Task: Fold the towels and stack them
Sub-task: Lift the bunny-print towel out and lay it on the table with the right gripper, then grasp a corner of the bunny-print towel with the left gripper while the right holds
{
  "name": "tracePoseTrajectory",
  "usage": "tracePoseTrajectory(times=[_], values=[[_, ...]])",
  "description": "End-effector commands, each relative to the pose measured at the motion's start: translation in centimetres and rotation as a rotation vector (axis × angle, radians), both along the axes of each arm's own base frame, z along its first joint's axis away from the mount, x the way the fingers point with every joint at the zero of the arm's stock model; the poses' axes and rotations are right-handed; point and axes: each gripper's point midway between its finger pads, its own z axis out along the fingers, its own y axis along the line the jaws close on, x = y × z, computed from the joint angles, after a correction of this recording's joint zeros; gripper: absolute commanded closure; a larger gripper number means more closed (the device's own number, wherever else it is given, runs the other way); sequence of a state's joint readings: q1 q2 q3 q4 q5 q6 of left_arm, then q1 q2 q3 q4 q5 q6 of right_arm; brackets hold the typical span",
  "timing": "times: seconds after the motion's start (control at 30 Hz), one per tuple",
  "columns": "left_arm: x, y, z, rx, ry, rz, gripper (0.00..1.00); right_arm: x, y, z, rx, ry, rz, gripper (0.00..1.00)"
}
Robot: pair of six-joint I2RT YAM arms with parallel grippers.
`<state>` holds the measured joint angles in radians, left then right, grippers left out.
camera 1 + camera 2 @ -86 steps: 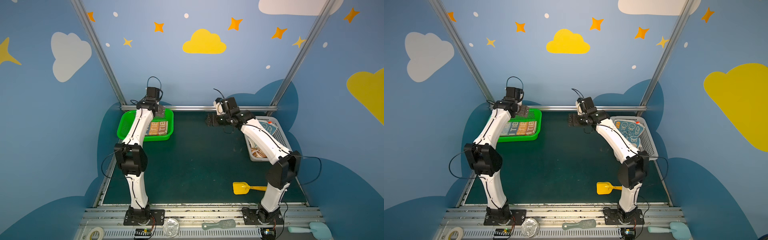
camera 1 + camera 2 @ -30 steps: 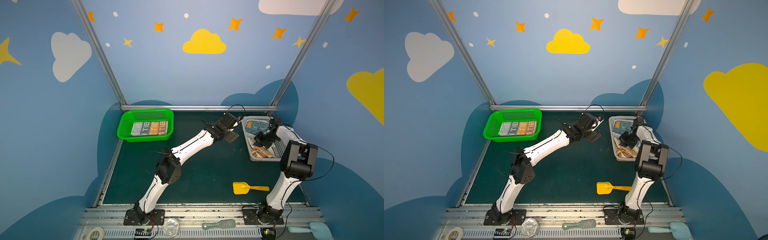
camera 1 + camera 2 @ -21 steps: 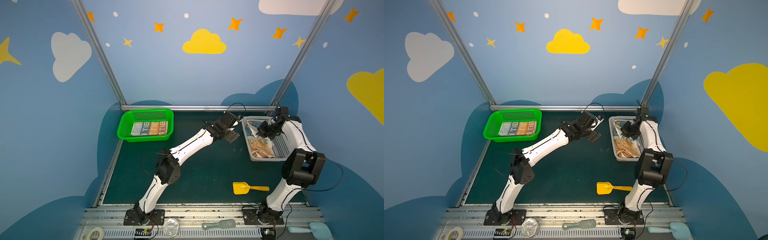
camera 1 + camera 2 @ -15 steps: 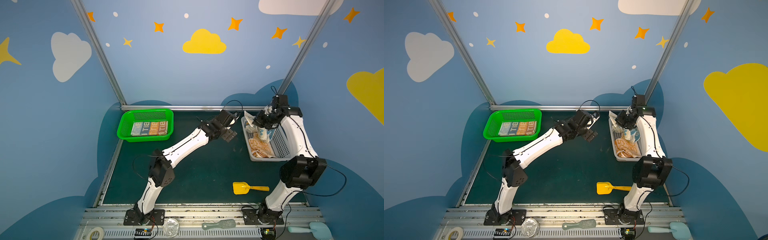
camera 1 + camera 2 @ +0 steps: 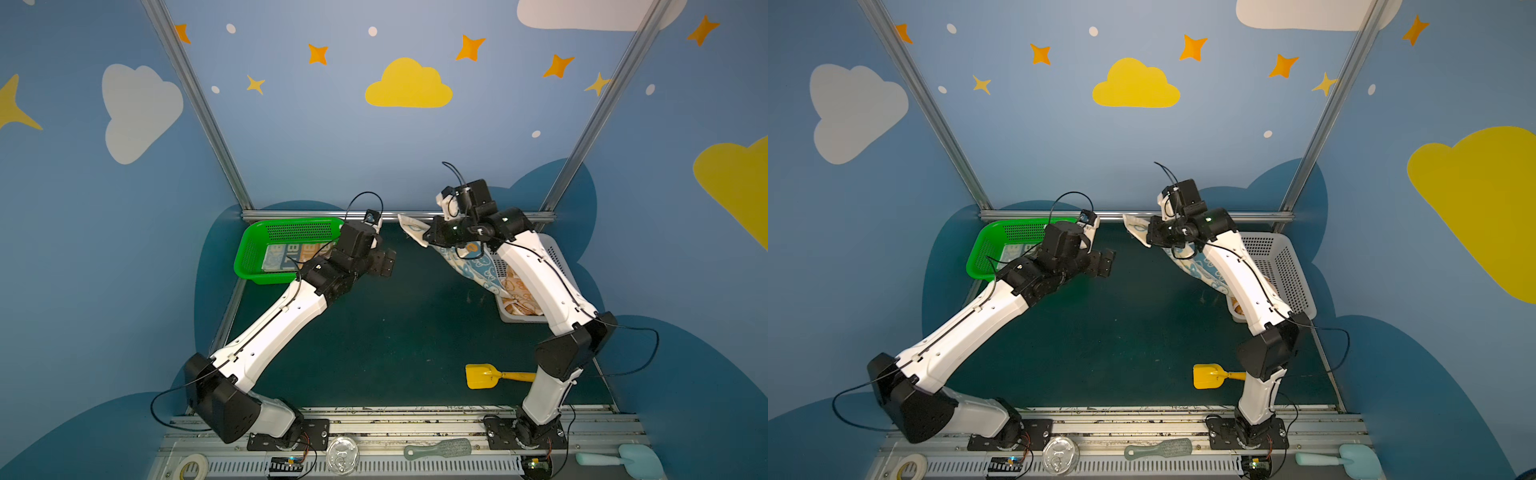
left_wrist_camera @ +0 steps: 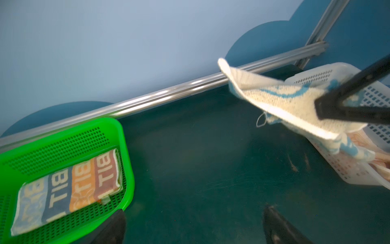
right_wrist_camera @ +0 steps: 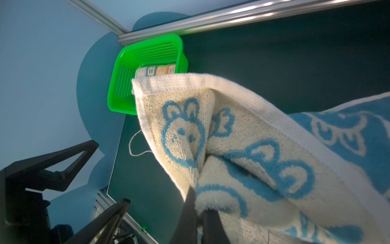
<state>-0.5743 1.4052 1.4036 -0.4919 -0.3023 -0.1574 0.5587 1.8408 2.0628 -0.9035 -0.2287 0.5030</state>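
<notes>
My right gripper (image 5: 430, 240) (image 7: 199, 202) is shut on a cream and blue rabbit towel (image 5: 473, 266) (image 7: 253, 147) near one corner. The towel hangs in the air at the back middle, trailing down to the white basket (image 5: 557, 257) (image 5: 1279, 262). An orange towel (image 5: 515, 291) lies crumpled in that basket. A folded towel with lettering (image 5: 291, 255) (image 6: 67, 190) lies flat in the green basket (image 5: 249, 249) (image 6: 126, 147). My left gripper (image 5: 384, 262) (image 6: 194, 230) is open and empty above the mat, between the green basket and the hanging towel.
A yellow toy shovel (image 5: 482, 376) lies on the dark green mat (image 5: 395, 332) at the front right. A brush (image 5: 436, 449), a clear lid (image 5: 341, 455) and a tape roll (image 5: 191, 465) rest on the front rail. Blue walls close the back and sides.
My right gripper closed on the blue rabbit towel in the white basket and lifted it up and leftward. My left arm drew back from the white basket toward the green one.
</notes>
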Motion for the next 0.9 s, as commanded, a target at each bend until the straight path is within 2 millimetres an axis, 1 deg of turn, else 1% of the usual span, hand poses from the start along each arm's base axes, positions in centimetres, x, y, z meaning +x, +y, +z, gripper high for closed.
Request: tracePoseTrajectory(times=[0.0,0.1,0.2,0.27,0.3,0.37,0.43,0.5,0.57,0.63,0.7,0.77,0.8,0.87], values=[[-0.5,1.2,-1.4,-0.069,0.037,0.042,0.00,1.0,3.0,-4.5,-0.035,0.056,0.004,1.00],[-1.0,2.7,-2.7,-0.071,0.058,0.083,0.00,0.8,5.2,-9.8,-0.091,0.153,0.029,1.00],[-1.6,4.0,-3.7,-0.073,0.075,0.118,0.00,0.7,6.5,-14.7,-0.126,0.259,0.036,1.00],[-1.8,4.8,-4.3,-0.081,0.088,0.135,0.00,0.6,6.9,-17.1,-0.145,0.324,0.035,1.00],[-1.9,5.1,-4.7,-0.086,0.097,0.140,0.00,0.6,7.1,-18.2,-0.155,0.356,0.036,0.98],[-2.0,5.5,-5.5,-0.092,0.117,0.148,0.00,0.6,7.1,-19.5,-0.180,0.403,0.035,0.88],[-2.0,5.7,-6.0,-0.096,0.133,0.149,0.00,0.7,6.9,-19.8,-0.201,0.431,0.032,0.78],[-2.0,5.7,-6.6,-0.095,0.148,0.152,0.00,0.9,6.4,-19.1,-0.210,0.438,0.030,0.65],[-2.0,5.6,-7.2,-0.097,0.164,0.153,0.00,1.1,5.6,-17.9,-0.206,0.416,0.029,0.50],[-2.0,5.3,-7.7,-0.106,0.181,0.146,0.00,1.3,4.4,-16.7,-0.207,0.391,0.020,0.40],[-2.0,5.1,-8.1,-0.117,0.192,0.144,0.00,1.5,2.8,-15.7,-0.198,0.373,0.000,0.27],[-2.0,4.8,-8.6,-0.129,0.205,0.139,0.00,1.7,1.2,-15.5,-0.184,0.373,-0.024,0.20],[-2.0,4.6,-8.9,-0.140,0.216,0.137,0.00,1.8,0.4,-15.7,-0.179,0.377,-0.038,0.18],[-1.9,4.1,-9.3,-0.160,0.235,0.123,0.00,2.2,-1.2,-16.7,-0.171,0.405,-0.069,0.17]])
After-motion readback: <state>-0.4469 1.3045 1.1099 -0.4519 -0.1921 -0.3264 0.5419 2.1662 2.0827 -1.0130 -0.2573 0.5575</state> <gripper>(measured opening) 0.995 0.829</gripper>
